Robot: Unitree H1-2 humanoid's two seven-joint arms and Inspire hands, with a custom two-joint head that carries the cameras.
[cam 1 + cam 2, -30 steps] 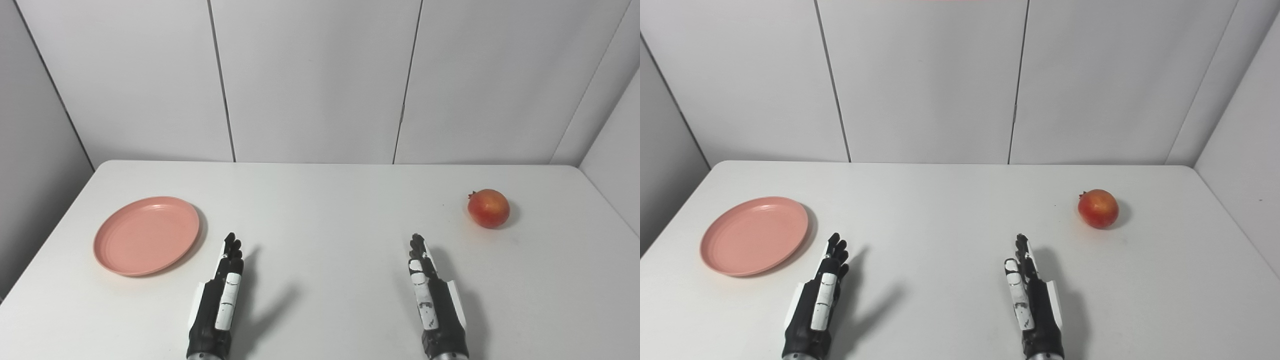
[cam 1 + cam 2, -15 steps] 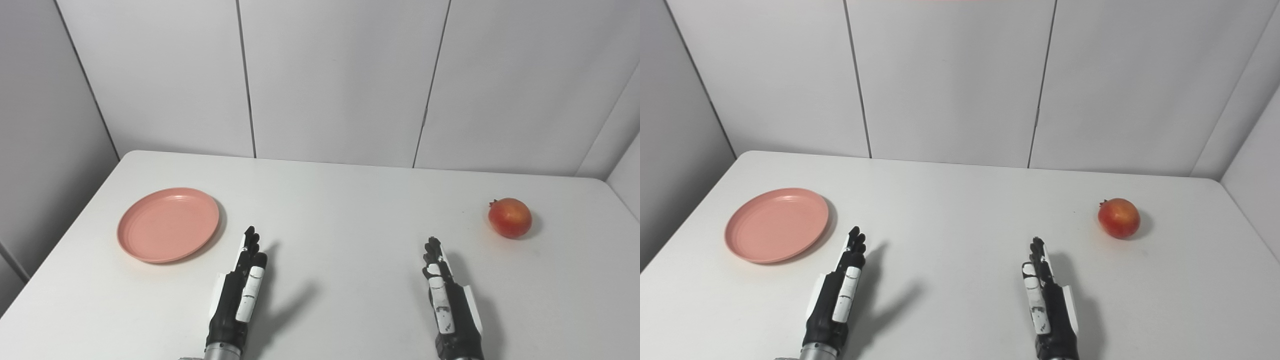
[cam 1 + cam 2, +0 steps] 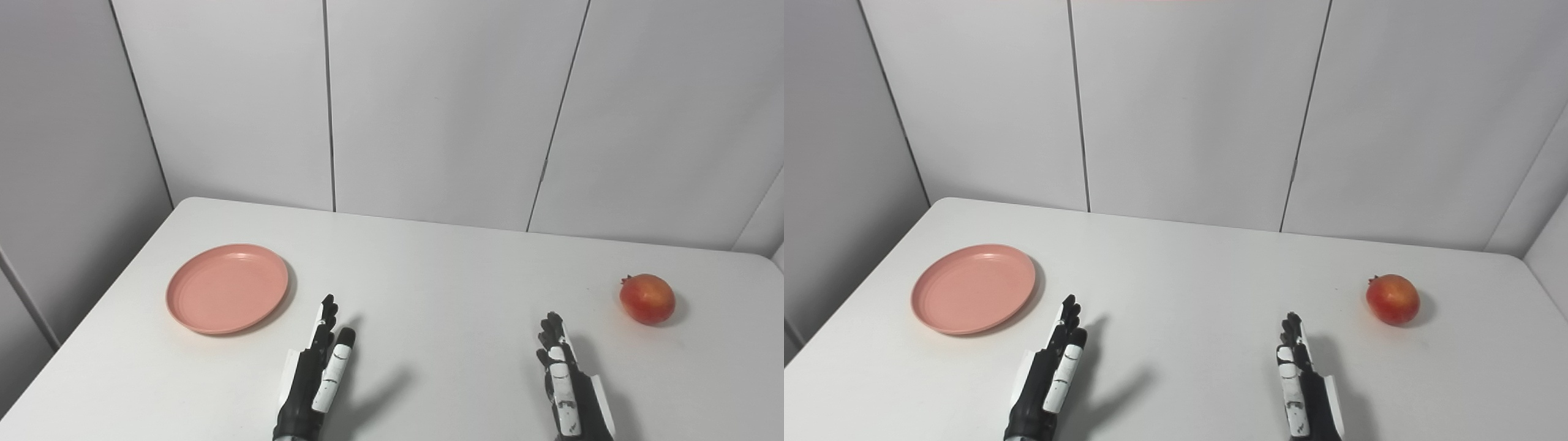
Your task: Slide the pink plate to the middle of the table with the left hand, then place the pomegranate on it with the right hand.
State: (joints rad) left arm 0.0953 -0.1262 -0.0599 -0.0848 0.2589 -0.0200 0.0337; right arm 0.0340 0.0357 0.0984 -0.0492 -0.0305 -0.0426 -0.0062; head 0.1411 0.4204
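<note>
Left hand (image 3: 315, 380): empty, fingers extended, near the pink plate (image 3: 228, 288).
Right hand (image 3: 569, 389): empty, fingers extended.
Pomegranate (image 3: 647, 298): far right, untouched.

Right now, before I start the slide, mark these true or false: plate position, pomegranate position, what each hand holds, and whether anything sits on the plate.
1. The pink plate lies on the table's left side. True.
2. The pomegranate sits on the plate. False: it rests far right, on the bare table.
3. The left hand grips the plate's rim. False: it is open, beside the plate, apart from it.
4. The right hand holds nothing. True.
5. The plate is empty. True.
</note>
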